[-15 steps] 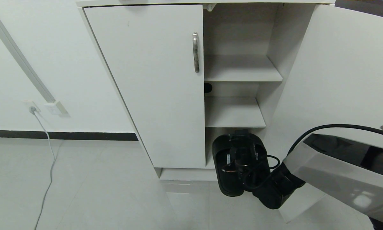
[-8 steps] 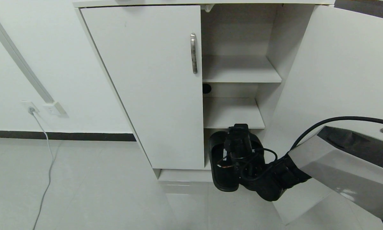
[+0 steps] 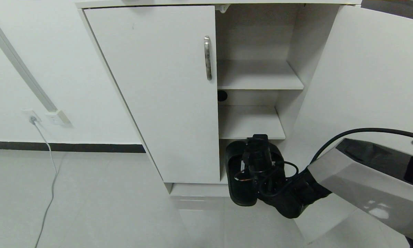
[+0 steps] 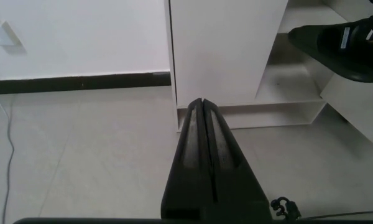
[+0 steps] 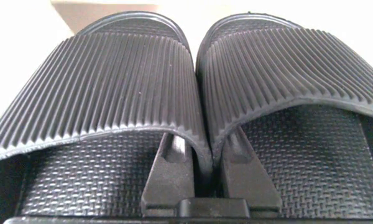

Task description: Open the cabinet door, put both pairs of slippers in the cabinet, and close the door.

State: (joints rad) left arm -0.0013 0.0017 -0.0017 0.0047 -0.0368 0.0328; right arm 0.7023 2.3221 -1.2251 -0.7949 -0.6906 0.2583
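Black slipper pair (image 3: 239, 179): ribbed straps, textured footbeds, side by side. Inner straps pinched between right gripper (image 3: 258, 151) fingers (image 5: 174, 171), at cabinet (image 3: 258, 74) bottom opening. Left gripper (image 4: 202, 107) fingers pressed together, over floor (image 4: 81, 155).

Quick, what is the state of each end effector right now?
Left end effector: closed, holding nothing.
Right end effector: closed on the pair of black slippers.

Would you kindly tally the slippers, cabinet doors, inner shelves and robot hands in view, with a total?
black slippers: 2
cabinet doors: 2, the shut door and the open door
shelves: 2, the upper shelf and the lower shelf
hands: 2, the left hand and the right hand
Total: 8
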